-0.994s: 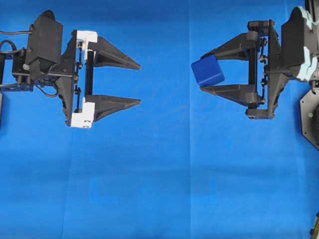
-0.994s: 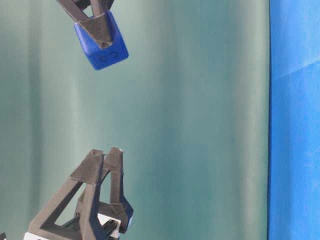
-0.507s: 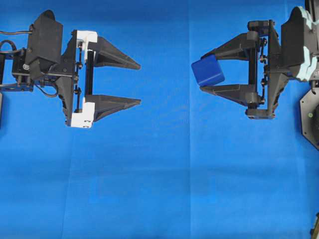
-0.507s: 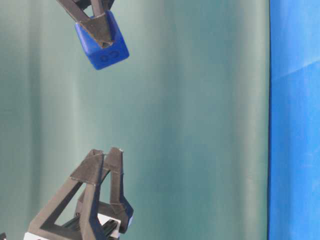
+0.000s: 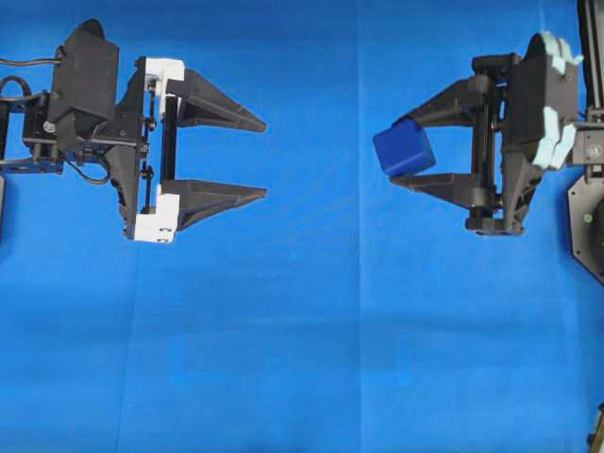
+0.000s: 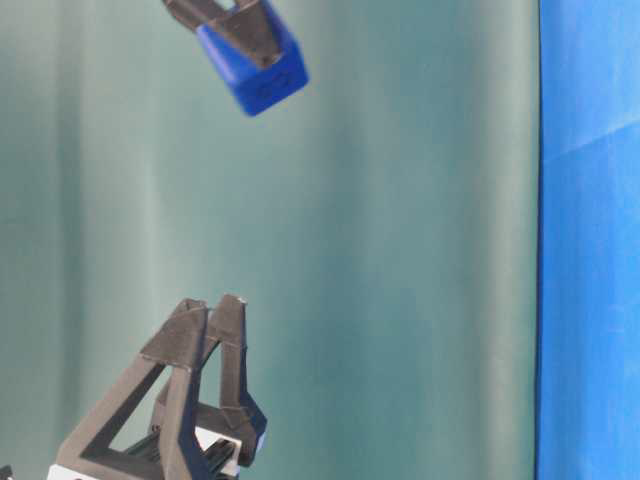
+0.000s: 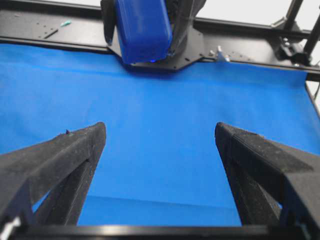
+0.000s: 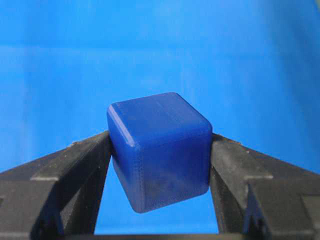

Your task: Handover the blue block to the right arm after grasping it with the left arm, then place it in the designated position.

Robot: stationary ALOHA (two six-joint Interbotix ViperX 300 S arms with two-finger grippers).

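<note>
Nearest, in the right wrist view, the right gripper [image 8: 159,165] clamps the blue block [image 8: 159,150] between its two black fingers [image 8: 75,165], the cube tilted and lifted clear of the blue cloth [image 8: 150,45]. Overhead, the block [image 5: 404,148] sits right of centre in the upper half. Farther off, at upper left, the left gripper [image 5: 255,156] stands wide and holds nothing, well apart from the block.

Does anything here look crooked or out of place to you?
Only slightly: the blue block sits tilted, corner-down, pinched between the right end effector's fingertips rather than squarely. It is held in the air above the blue cloth. The left end effector is open and empty. Nothing looks spilled or damaged.
</note>
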